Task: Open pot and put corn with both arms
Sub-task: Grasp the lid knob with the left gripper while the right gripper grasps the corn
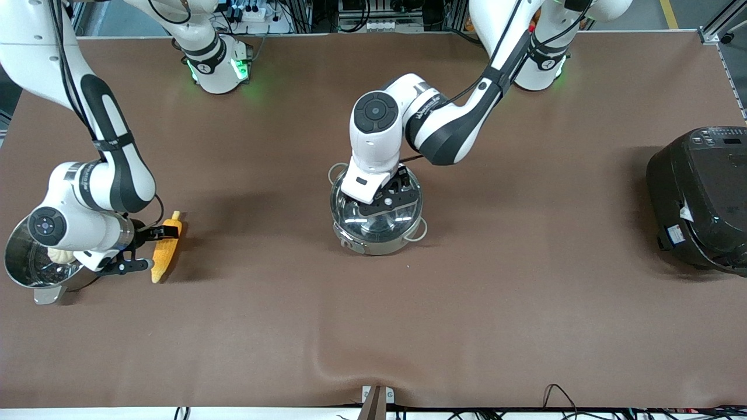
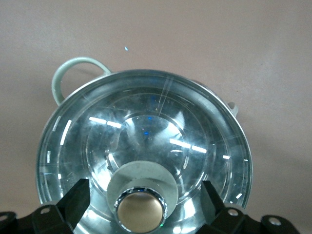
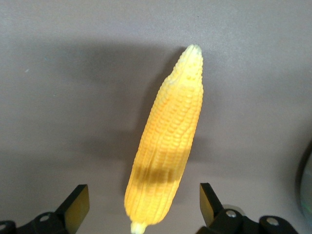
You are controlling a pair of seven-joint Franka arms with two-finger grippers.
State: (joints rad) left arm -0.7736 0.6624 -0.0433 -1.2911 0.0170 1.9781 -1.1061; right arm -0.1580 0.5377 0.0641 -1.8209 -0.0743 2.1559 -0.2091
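Note:
The shiny pot (image 1: 378,230) stands mid-table with its glass lid (image 2: 146,131) on. Two wire loop handles stick out at its sides. My left gripper (image 1: 390,195) hangs just over the lid, open, and the copper-coloured knob (image 2: 141,208) sits between its fingers (image 2: 75,200) without touching them. The yellow corn (image 1: 165,249) lies on the table at the right arm's end. My right gripper (image 1: 154,249) is low over it and open, with a finger (image 3: 78,207) on each side of the cob (image 3: 168,141) near its pale end, and gaps on both sides.
A second steel pot (image 1: 26,265) holding a cream bun (image 1: 61,255) stands right beside the corn, partly under the right arm. A big black rice cooker (image 1: 700,198) sits on the left arm's side of the table. The brown table cover (image 1: 373,326) has a ripple near the front edge.

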